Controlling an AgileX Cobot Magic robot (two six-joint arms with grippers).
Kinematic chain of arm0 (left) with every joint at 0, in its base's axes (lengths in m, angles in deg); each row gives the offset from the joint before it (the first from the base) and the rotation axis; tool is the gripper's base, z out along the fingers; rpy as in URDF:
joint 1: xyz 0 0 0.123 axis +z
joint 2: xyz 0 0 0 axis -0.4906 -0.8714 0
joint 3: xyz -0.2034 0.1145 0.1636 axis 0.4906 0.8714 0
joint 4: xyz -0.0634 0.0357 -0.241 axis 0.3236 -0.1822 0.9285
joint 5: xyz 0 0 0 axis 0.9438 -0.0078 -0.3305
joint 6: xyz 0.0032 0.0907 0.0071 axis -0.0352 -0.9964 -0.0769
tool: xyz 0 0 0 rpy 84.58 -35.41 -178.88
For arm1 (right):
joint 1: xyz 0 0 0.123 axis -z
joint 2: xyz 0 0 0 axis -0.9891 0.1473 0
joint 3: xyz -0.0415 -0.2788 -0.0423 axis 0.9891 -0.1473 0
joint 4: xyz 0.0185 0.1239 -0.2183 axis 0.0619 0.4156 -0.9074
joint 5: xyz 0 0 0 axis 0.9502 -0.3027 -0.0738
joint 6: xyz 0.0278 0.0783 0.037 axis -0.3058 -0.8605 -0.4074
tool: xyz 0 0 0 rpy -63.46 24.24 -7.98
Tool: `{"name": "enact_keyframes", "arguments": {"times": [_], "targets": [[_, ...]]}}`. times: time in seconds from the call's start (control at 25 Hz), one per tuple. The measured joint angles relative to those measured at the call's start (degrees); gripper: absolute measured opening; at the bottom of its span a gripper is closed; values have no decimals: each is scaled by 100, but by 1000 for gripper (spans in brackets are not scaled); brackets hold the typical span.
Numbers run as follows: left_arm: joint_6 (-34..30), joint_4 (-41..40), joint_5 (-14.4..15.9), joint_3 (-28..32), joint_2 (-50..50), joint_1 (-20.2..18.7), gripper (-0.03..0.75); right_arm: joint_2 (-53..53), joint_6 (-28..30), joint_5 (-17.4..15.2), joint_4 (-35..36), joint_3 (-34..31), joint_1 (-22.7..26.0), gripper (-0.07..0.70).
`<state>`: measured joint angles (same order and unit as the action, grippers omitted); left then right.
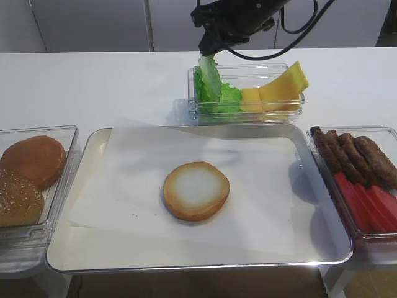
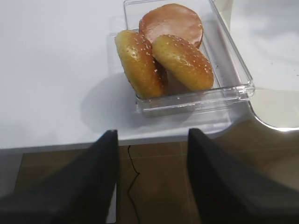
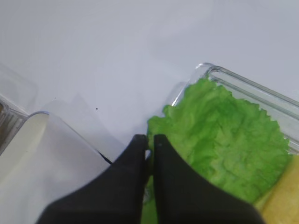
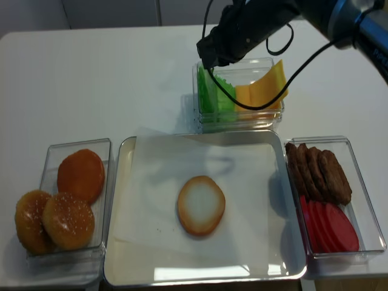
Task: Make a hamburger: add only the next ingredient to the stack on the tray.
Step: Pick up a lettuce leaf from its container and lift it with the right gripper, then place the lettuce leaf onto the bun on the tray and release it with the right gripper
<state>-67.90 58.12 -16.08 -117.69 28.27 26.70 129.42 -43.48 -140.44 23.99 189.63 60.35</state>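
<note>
Bright green lettuce leaf (image 1: 209, 77), pale golden-rimmed bun (image 1: 196, 190), seemingly silver tray (image 1: 93, 149).

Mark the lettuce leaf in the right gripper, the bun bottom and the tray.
lettuce leaf (image 1: 209, 77), exterior high view, middle of the lifted leaf.
bun bottom (image 1: 196, 190), exterior high view, pale cut face.
tray (image 1: 93, 146), exterior high view, bare metal at left rim.
</note>
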Motion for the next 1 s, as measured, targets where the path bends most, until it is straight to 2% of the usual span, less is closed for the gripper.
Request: {"name": "enact_keyframes", "arguments": {"times": [0.36,0.6,0.84,1.0], "targets": [[0,0,0,0,0,0,355,-643,-41,-586,-388,-124,0,47],[0,0,0,0,0,0,355,-1292,-62,-844,-391,-263,0,47],[0,0,0,0,0,0,355,-1925,-171,-957,-379,-917,0,46],[0,0,0,0,0,0,355,-2238,-171,-952,-379,-1622,0,47]]}}
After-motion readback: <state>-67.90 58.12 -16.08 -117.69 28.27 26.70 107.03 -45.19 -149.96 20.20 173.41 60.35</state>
